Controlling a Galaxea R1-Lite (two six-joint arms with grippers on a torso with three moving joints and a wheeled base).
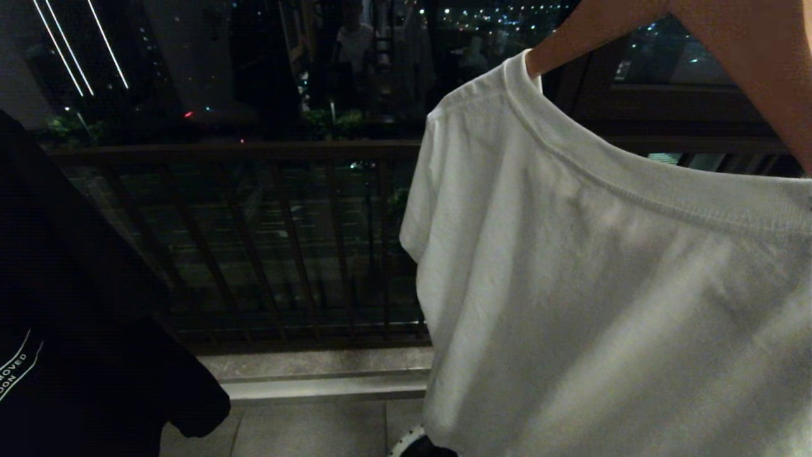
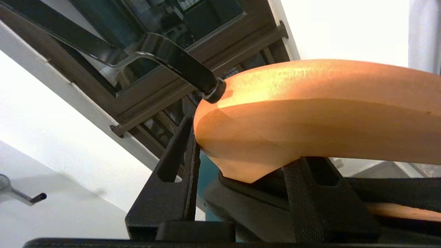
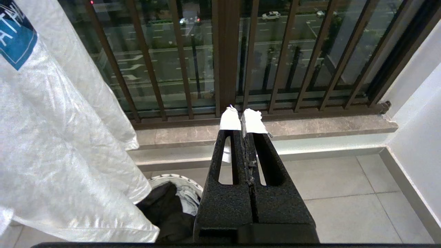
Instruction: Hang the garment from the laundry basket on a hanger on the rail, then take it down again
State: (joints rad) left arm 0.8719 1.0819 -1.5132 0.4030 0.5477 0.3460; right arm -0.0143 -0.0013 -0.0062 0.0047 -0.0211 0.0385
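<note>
Your left gripper (image 2: 241, 165) clamped around the curved orange wooden hanger (image 2: 310, 113), white cotton T-shirt (image 1: 602, 285) draped on it, your right gripper (image 3: 245, 119) pressed closed and empty, small round white-rimmed laundry basket (image 3: 186, 179) on the tiled floor (image 3: 344, 182) below the shirt.

The right gripper (image 3: 244, 119) is built from two long black fingers with a rough, grainy finish. Each finger is pierced by a narrow lengthwise slot with rounded ends, and each tip is wrapped in white tape, frayed at the edges. The fingers are seated in a broad black base block. The left gripper (image 2: 241, 165) is made of the same matte black material, with a slotted finger (image 2: 172, 165) and ribbed pads.
</note>
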